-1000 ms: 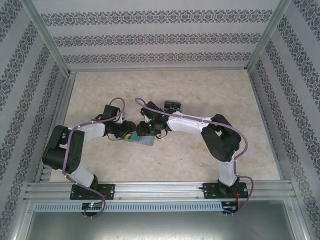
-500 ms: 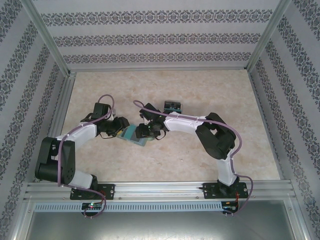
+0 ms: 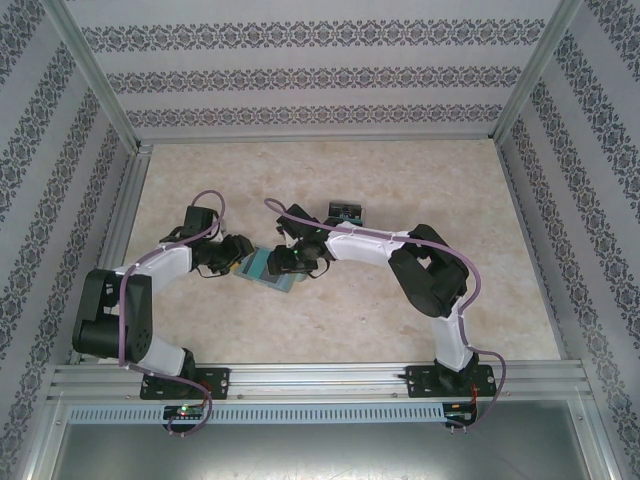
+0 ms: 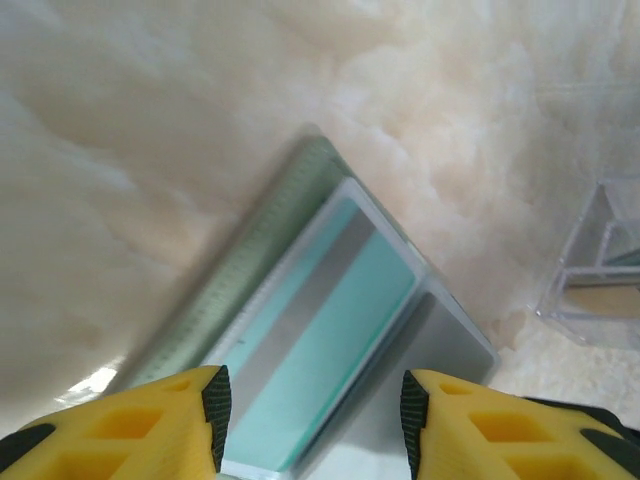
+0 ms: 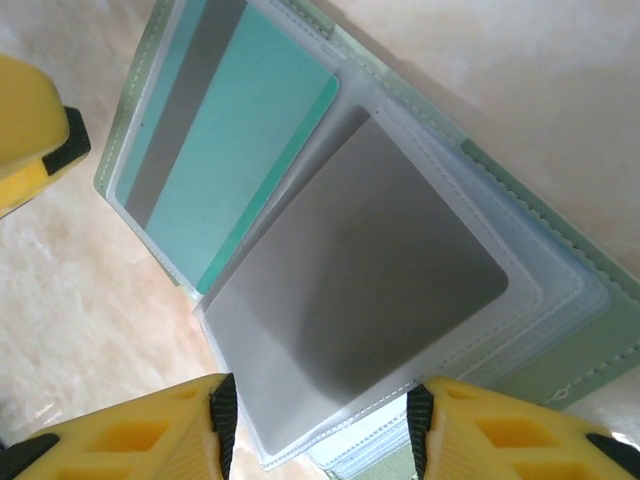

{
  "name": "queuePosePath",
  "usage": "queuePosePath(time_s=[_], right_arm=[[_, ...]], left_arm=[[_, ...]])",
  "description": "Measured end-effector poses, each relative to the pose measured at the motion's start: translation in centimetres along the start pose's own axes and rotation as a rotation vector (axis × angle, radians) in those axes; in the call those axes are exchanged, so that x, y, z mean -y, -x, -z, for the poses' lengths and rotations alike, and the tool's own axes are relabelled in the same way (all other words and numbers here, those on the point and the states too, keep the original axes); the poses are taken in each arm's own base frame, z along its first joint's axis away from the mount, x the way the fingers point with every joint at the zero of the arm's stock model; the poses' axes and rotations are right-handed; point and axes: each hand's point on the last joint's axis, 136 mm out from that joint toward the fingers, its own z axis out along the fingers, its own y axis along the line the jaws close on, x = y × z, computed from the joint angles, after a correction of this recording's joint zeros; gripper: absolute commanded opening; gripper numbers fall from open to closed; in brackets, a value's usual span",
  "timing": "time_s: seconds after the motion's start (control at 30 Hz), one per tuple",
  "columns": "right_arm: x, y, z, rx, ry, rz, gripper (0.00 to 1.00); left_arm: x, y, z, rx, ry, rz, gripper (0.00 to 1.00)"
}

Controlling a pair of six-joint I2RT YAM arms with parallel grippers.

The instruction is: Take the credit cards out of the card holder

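Mid-table, flat dull-green bifold card holder (image 5: 590,350) lying open.
Inside, thin teal plastic credit card (image 5: 250,110): likely stiff, slick, best pinched at exposed edge; left gripper (image 4: 312,410), right gripper (image 5: 318,425) hovering, jaws apart, empty.

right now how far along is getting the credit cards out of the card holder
Done: the dull-green bifold card holder lies opened flat. In hand: the left hand and the right hand hang over it, jaws open, gripping nothing. Left: the teal plastic card with a grey stripe and the grey card beside it sit in the holder's clear sleeves, so both remain to be pulled out.
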Motion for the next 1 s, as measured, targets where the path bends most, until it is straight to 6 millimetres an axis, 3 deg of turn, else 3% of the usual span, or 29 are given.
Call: queuePosePath(time_s=[0.2, 0.33, 0.53, 0.73, 0.9, 1.0], right_arm=[[-1.3, 0.7, 0.3, 0.016, 0.046, 0.008, 0.52], [-3.5, 2.3, 1.0, 0.046, 0.107, 0.025, 0.52], [-6.0, 4.7, 0.9, 0.075, 0.175, 0.041, 0.53], [-6.1, 5.1, -0.7, 0.053, 0.182, 0.037, 0.53], [-5.8, 4.9, -0.9, 0.044, 0.172, 0.03, 0.48], [-5.1, 4.2, -1.2, 0.031, 0.161, 0.016, 0.41]], left_arm=[[-1.8, 0.5, -0.4, 0.004, 0.038, 0.05, 0.51], [-2.0, 0.5, -0.2, 0.008, 0.045, 0.056, 0.51], [-1.5, 1.3, 2.4, 0.081, 0.056, 0.051, 0.52], [-1.7, 2.5, 4.2, 0.146, 0.055, 0.065, 0.53], [-1.5, 2.0, 3.5, 0.101, 0.031, 0.076, 0.48], [-1.7, 1.6, 2.3, 0.055, 0.017, 0.088, 0.37]])
